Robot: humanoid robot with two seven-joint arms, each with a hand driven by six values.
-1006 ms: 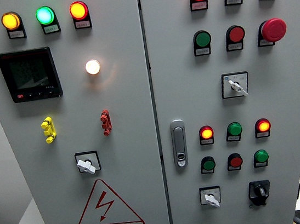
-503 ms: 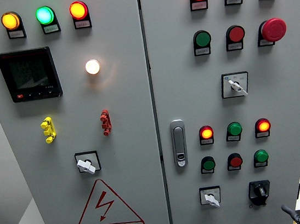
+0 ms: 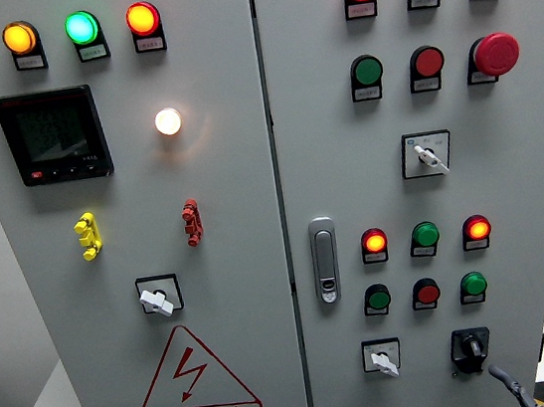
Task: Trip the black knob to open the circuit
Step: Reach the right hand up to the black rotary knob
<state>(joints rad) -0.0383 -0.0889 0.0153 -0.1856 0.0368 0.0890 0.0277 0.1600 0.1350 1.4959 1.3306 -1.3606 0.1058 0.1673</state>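
Our right hand [image 3: 505, 386], grip unreadable, rises just below-right of the small black rotary knob [image 3: 469, 347]; the knob sits untouched; tripping remains.

All that shows of me is my right hand [image 3: 505, 389] at the bottom edge: slim dark grey fingers [image 3: 497, 375], rounded at the tips, with a jointed, matte look.

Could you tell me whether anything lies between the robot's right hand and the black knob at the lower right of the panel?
Nothing: in the head view only bare grey panel separates the right hand from the black knob.
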